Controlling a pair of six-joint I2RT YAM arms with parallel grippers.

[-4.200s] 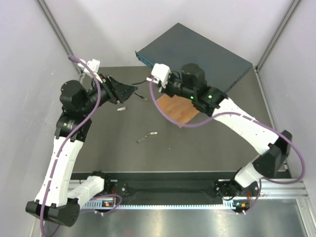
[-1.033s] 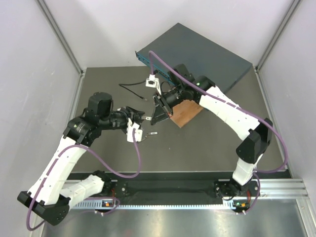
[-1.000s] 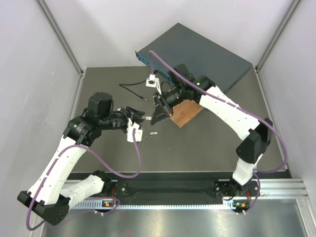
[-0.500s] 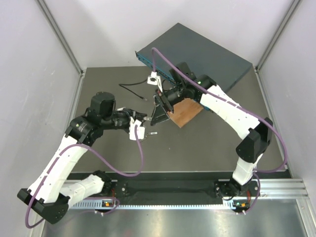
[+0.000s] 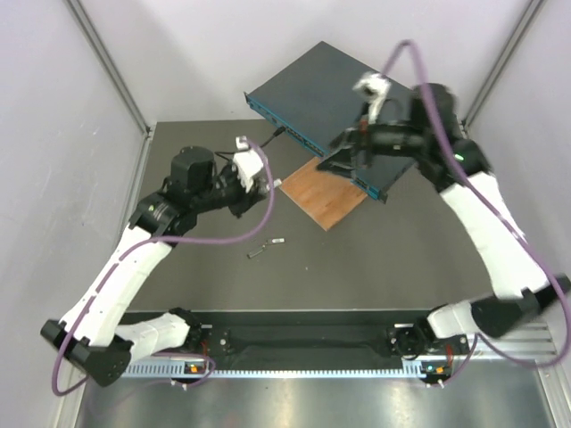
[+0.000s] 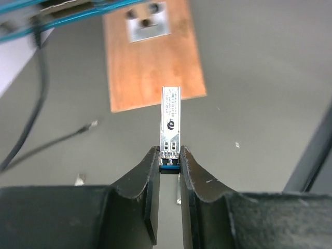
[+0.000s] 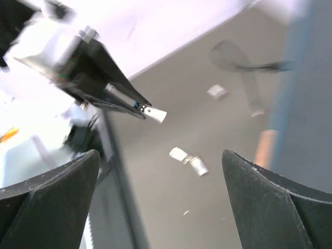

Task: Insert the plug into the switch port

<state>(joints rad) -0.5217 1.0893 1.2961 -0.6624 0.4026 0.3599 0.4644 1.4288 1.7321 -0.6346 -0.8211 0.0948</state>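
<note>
The dark switch (image 5: 357, 94) lies at the back, its teal port face (image 5: 299, 134) turned toward the left arm. A thin black cable (image 6: 40, 78) runs up to that face (image 6: 62, 13). Whether the plug on that end sits in a switch port is too small to tell. The cable's other tip (image 6: 91, 124) lies on the table. My left gripper (image 6: 170, 155) (image 5: 270, 184) is shut on a small silver module (image 6: 170, 122) with a blue tab, pointing at the wooden board. My right gripper (image 7: 161, 154) (image 5: 342, 160) hangs wide open and holds nothing above the switch's near corner.
A brown wooden board (image 5: 326, 201) with a pale square fitting (image 6: 148, 21) lies in front of the switch. Small loose grey pieces (image 5: 259, 252) (image 7: 189, 158) lie on the grey table. White walls and metal posts close in on both sides.
My right gripper opened, let go of the module and swung up and right over the switch. My left gripper closed on the module and carried it toward the board.
</note>
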